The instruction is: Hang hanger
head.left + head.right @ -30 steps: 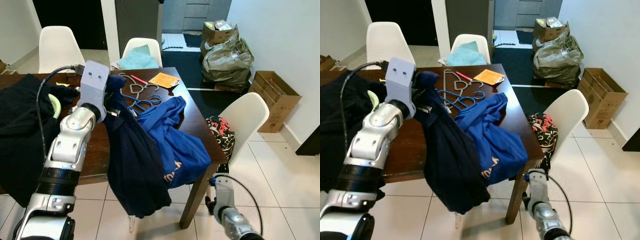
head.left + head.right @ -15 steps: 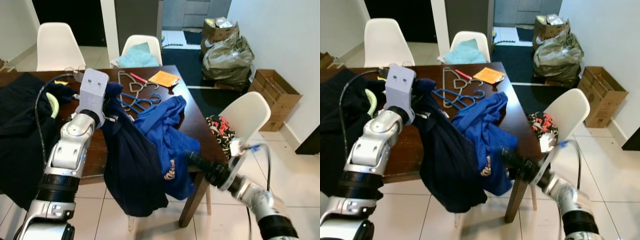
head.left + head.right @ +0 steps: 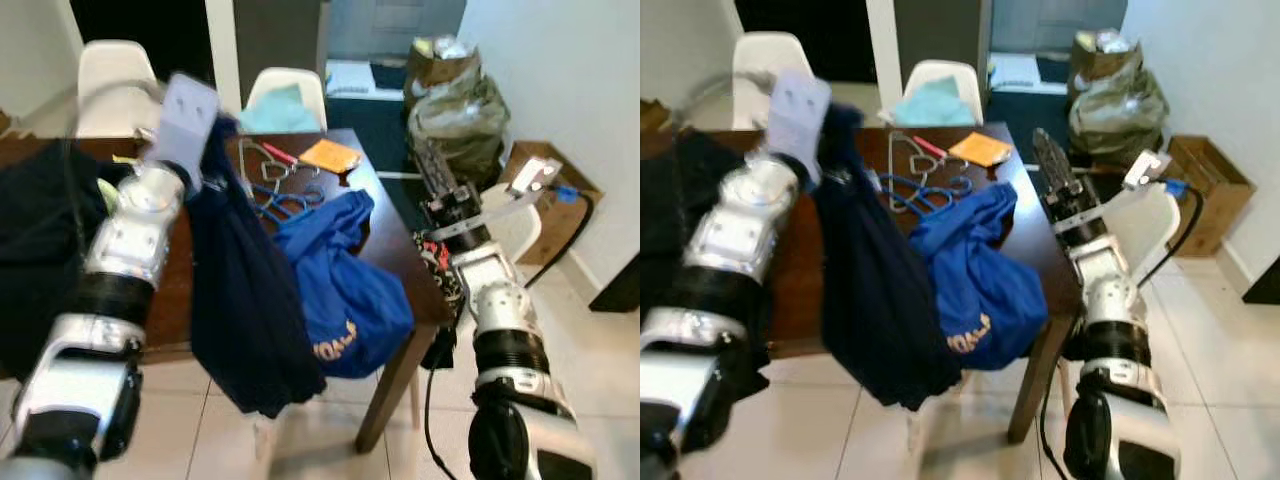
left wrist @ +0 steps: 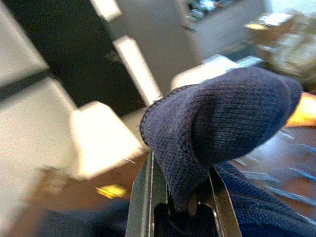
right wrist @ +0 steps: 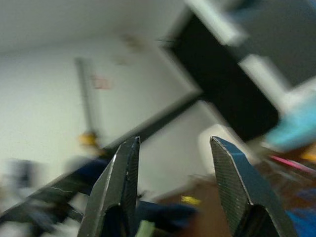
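My left gripper (image 4: 180, 190) is shut on a fold of a dark navy garment (image 3: 245, 310), held high over the brown table (image 3: 385, 235) so the cloth hangs down past the front edge. Blue hangers (image 3: 285, 205) and a grey wire hanger (image 3: 262, 165) lie on the table behind it, beside a rumpled blue garment (image 3: 345, 275) draped over the corner. My right gripper (image 5: 173, 143) is raised over the table's right edge, open, with nothing between its fingers (image 5: 116, 182); it points up and forward, not at the hangers.
An orange paper (image 3: 328, 155) and a red-handled item (image 3: 280, 155) lie at the table's far end. Dark clothes (image 3: 35, 200) cover the left side. White chairs (image 3: 285, 90) stand behind, another (image 3: 505, 215) at the right. Bags (image 3: 455, 110) and a cardboard box (image 3: 560, 180) stand beyond.
My right arm has swung up from below the table corner to above its right edge. My left arm has lifted the navy garment higher.
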Available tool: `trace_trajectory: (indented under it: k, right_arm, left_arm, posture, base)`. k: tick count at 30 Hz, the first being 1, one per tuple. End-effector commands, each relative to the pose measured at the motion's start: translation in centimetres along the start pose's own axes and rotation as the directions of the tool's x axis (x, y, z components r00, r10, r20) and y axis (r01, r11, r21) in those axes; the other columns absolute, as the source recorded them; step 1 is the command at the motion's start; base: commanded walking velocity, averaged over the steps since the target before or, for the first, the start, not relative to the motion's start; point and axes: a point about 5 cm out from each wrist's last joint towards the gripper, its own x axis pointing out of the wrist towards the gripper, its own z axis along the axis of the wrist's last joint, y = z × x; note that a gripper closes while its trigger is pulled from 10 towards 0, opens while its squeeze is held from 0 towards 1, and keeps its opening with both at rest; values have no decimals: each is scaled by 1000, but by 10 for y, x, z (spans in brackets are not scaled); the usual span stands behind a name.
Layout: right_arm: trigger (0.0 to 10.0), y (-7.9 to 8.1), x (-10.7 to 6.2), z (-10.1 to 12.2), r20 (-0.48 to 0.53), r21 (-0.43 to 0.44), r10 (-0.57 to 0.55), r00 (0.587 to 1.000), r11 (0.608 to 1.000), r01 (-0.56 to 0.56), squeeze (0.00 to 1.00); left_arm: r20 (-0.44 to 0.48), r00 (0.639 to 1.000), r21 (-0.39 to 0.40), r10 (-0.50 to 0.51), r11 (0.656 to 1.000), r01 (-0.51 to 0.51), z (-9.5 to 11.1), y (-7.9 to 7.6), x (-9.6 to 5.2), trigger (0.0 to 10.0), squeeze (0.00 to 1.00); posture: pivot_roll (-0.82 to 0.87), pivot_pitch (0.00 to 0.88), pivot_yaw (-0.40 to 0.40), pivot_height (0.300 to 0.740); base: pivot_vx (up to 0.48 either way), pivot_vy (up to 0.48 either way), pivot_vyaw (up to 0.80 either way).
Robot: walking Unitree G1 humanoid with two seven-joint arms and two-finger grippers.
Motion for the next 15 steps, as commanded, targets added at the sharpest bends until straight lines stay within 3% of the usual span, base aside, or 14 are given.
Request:
trace_trajectory:
  k: [1,2,3,8,9,10,11,14,15]
  right_arm:
    - [10000,-10,-4,1,-8,-76,-114,993,991,113,0]
    - [10000,-13,-8,5,2,-127,-183,983,975,182,0]
    - [10000,-15,-12,8,11,-163,-225,974,961,224,0]
    - [10000,-16,-15,10,17,-185,-251,968,950,250,0]
    - [10000,-18,-24,3,-25,-265,-300,953,922,283,0]
    - [10000,-18,-24,3,-25,-265,-300,953,922,283,0]
    - [10000,-20,-32,-6,-57,-352,-340,939,887,300,0]
    - [10000,-20,-32,-6,-57,-352,-340,939,887,300,0]
    - [10000,-21,-39,-15,-70,-391,-371,926,864,317,0]
  left_arm:
    - [10,1000,129,5,992,-6,3,-2,11,10000,0]
    - [44,999,181,-5,983,-3,18,-5,21,10000,0]
    - [74,997,185,-22,983,8,30,-10,27,10000,0]
    - [98,994,166,-39,986,22,39,-15,30,10000,0]
    - [139,979,14,-152,988,152,48,-39,27,10000,0]
    - [139,979,14,-152,988,152,48,-39,27,10000,0]
    - [192,942,-144,-274,942,303,51,-61,22,10000,0]
    - [192,942,-144,-274,942,303,51,-61,22,10000,0]
    - [248,889,-203,-386,876,437,51,-81,13,10000,0]
  posture:
    - [4,43,-14,740]
    - [-10,57,-4,740]
    - [-11,60,-2,740]
    - [-15,65,-1,740]
    - [-22,92,-1,740]
    - [-22,92,-1,740]
    - [-21,101,-5,740]
    - [-21,101,-5,740]
    - [-17,112,-12,740]
  base:
    - [0,0,0]
    - [0,0,0]
    - [0,0,0]
    - [0,0,0]
    - [0,0,0]
    - [0,0,0]
    - [0,0,0]
    - [0,0,0]
    - [0,0,0]
